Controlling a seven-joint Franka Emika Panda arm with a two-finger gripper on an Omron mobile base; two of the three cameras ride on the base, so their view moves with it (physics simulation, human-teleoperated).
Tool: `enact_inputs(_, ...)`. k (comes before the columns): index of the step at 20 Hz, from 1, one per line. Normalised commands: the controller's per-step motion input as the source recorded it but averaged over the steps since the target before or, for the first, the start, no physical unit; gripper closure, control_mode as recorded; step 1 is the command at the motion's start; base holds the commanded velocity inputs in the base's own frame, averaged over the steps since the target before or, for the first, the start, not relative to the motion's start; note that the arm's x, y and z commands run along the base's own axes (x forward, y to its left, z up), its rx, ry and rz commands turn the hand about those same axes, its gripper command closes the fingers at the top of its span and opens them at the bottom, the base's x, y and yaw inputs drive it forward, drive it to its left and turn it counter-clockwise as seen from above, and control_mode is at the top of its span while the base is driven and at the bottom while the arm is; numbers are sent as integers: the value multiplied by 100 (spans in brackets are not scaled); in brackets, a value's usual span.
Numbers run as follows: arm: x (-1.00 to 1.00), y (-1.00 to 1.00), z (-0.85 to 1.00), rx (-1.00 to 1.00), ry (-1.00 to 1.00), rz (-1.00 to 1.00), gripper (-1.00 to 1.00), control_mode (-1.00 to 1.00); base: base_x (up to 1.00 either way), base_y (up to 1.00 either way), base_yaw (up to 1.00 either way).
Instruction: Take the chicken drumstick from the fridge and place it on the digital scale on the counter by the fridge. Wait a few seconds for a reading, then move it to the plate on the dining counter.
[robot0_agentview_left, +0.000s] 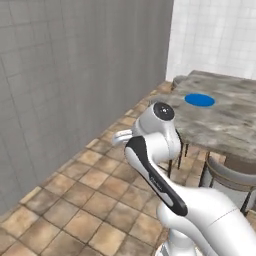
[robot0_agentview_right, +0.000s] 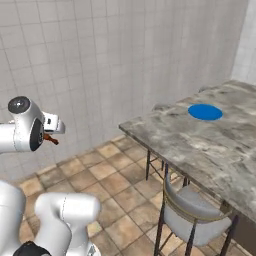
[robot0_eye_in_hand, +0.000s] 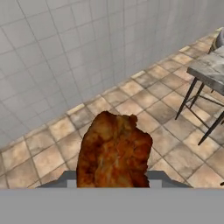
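The reddish-brown chicken drumstick (robot0_eye_in_hand: 114, 151) bulks large in the lower middle of the hand view, held between the fingers with tiled floor below it. In the right base view my gripper (robot0_agentview_right: 49, 134) is at the left, shut on the drumstick (robot0_agentview_right: 52, 140), which shows as a small red bit under the white hand. The bright blue plate (robot0_agentview_left: 200, 100) (robot0_agentview_right: 205, 111) lies on the marbled dining counter (robot0_agentview_left: 225, 127) (robot0_agentview_right: 200, 142), well to the right of the gripper. The fridge and the digital scale are out of view.
A grey-seated metal stool (robot0_agentview_right: 192, 212) (robot0_agentview_left: 231, 172) stands at the counter's near side. A grey tiled wall (robot0_agentview_left: 75, 75) runs along the left, with brown floor tiles (robot0_agentview_left: 95, 200) between it and the counter. Dark metal legs (robot0_eye_in_hand: 194, 98) show at the right of the hand view.
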Motion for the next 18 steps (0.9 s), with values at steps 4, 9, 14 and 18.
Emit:
enact_inputs(4,0,0,0,0,0,0,100,100,100,46,-34)
enact_inputs(9,0,0,0,0,0,0,100,100,100,53,-39)
enact_inputs(14,0,0,0,0,0,0,100,100,100,55,-43)
enact_inputs(18,0,0,0,0,0,0,100,100,100,58,-48)
